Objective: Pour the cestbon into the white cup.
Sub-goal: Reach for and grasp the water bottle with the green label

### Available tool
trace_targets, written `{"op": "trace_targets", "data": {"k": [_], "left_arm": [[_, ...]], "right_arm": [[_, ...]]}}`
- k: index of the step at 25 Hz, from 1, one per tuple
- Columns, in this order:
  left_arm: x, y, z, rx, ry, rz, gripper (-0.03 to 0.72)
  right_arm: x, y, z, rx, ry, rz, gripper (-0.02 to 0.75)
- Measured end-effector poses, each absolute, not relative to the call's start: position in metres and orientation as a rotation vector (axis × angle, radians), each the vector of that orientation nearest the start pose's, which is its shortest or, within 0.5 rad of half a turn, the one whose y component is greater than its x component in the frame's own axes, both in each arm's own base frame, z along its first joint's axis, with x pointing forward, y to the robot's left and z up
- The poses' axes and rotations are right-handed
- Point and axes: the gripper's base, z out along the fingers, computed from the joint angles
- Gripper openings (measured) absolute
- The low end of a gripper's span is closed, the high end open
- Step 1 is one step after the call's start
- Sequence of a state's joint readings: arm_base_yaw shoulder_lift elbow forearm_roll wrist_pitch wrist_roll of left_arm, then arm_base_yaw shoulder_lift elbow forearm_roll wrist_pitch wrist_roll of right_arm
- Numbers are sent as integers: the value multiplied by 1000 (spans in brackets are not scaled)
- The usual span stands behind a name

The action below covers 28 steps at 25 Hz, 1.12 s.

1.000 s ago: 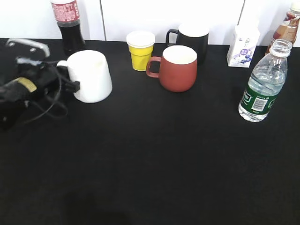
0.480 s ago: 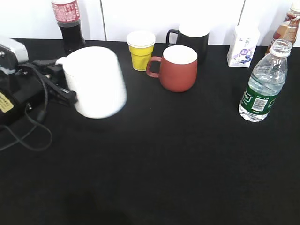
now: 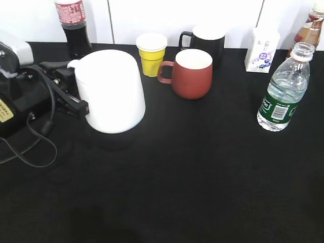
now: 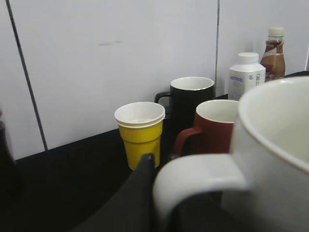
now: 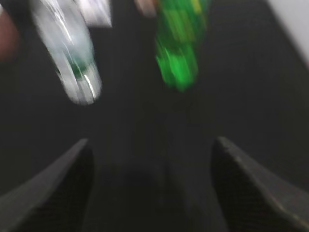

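Cestbon untouched at 3 o'clock, white cup gripped at 9

Cestbon (image 3: 284, 92) stands upright, cap off, at 3 o'clock on the black table (image 3: 182, 172), nothing touching it; blurred in the right wrist view (image 5: 72, 58). White cup (image 3: 110, 91) is held upright above the table at 9–10 o'clock, its handle clamped by the left gripper (image 3: 68, 91); in the left wrist view a dark finger (image 4: 137, 193) presses beside the handle loop of the cup (image 4: 270, 159). Right gripper (image 5: 152, 183) has its fingers spread wide, nothing between them, over bare table, bottle off at its 11 o'clock. Yellow cup (image 3: 152, 53), red-brown mug (image 3: 191, 73), black mug (image 3: 206, 41) cluster at 12 o'clock. Cola bottle (image 3: 73, 25) at 11, just behind the white cup. White carton (image 3: 262, 49) and brown bottle (image 3: 310, 29) at 1–2 o'clock.
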<state>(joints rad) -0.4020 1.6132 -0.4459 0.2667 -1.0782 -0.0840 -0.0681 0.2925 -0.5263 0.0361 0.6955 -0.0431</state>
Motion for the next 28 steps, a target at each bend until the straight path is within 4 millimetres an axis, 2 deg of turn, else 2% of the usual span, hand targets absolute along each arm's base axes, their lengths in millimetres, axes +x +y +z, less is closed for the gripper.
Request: {"op": "trace_targets", "data": {"k": [2, 4, 6, 7, 9, 12, 15, 17, 19, 21, 25, 28], "left_arm": [[246, -128, 191, 535, 1516, -464, 39], [246, -128, 191, 535, 1516, -464, 39], [246, -128, 191, 535, 1516, -464, 39], [246, -128, 191, 535, 1516, -464, 39], [246, -128, 191, 535, 1516, -464, 39], [246, -128, 191, 536, 1515, -464, 39], [246, -128, 191, 535, 1515, -465, 39], [246, -128, 191, 535, 1515, -465, 39], [246, -128, 191, 535, 1515, -465, 39], [246, -128, 191, 535, 1515, -465, 39], [246, -128, 191, 535, 1515, -465, 39], [246, -128, 191, 535, 1515, -465, 39]], "right_arm": [[94, -2, 321, 18, 1809, -6, 574], [121, -6, 319, 37, 1681, -30, 574], [138, -10, 284, 71, 1706, -54, 574], [143, -9, 268, 72, 1710, -54, 574], [154, -5, 259, 23, 1706, -62, 574], [175, 1, 238, 28, 1809, -7, 574], [200, 16, 201, -57, 1952, 25, 574], [209, 27, 179, -78, 2033, 72, 574], [217, 32, 161, -59, 2068, 115, 626], [224, 38, 151, -104, 2037, 156, 671], [236, 42, 137, -117, 1990, 184, 671], [266, 50, 134, -167, 1955, 201, 671]]}}
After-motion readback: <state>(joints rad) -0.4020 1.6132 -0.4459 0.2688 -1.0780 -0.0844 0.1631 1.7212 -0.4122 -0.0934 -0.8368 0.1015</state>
